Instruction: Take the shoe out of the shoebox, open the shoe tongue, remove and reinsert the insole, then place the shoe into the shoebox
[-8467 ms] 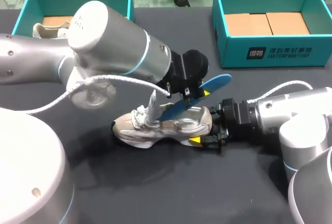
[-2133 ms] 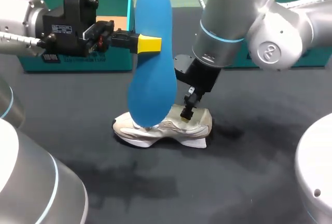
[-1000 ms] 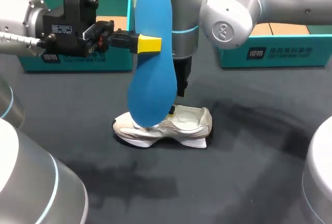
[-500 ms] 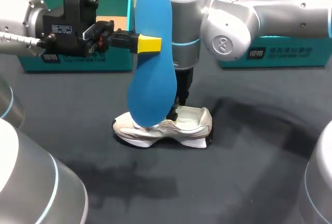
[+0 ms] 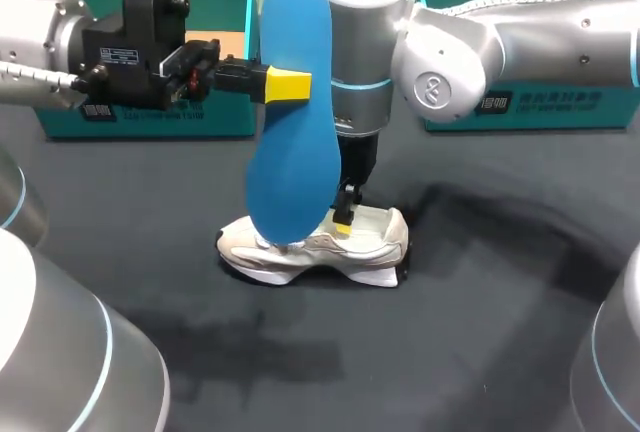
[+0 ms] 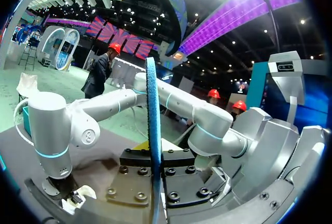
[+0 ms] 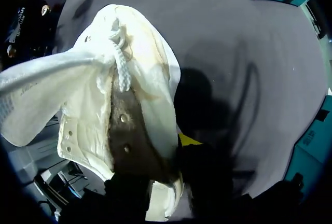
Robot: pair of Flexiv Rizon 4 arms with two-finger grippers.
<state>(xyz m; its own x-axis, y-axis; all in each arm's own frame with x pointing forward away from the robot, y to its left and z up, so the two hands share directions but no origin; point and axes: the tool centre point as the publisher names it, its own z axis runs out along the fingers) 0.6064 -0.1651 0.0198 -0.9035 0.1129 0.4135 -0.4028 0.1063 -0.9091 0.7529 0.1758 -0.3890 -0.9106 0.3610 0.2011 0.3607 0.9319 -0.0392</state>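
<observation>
The dark table [image 5: 480,332] carries 2 teal shoeboxes: the left shoebox [image 5: 225,117] at 10 o'clock and the right shoebox [image 5: 560,102] at 2 o'clock. The right arm [image 5: 500,47] reaches in from 2 o'clock past the middle and points straight down. The left arm [image 5: 40,32] lies level, coming from 9 o'clock.

The blue insole [image 5: 292,122] hangs upright, high over the table. The left gripper [image 5: 280,84] is clamped narrowly across its upper part. In the left wrist view the insole stands edge-on, pinched between the 2 fingers.

The white shoe [image 5: 310,252] sits upright near the table's middle, out of both boxes. Its toe points to 9 o'clock and its heel to 3 o'clock. The right gripper [image 5: 345,214] is down at the shoe's opening, against the collar. I cannot tell whether it grips the shoe.

The step in hand looks like reinserting the insole. The risks:
- **Twisting or slipping:** the insole is thin and held at 1 spot only, so it may turn or slide in the grip on the way down.
- **Catching:** its lower end could snag on the tongue or laces and fold instead of sliding toward the toe.
- **Blocked entry:** the right gripper stands in the opening and may be in the insole's way.
- **Shoe moving:** if the shoe is not held firmly, a push from the insole could skid or tip it.
</observation>
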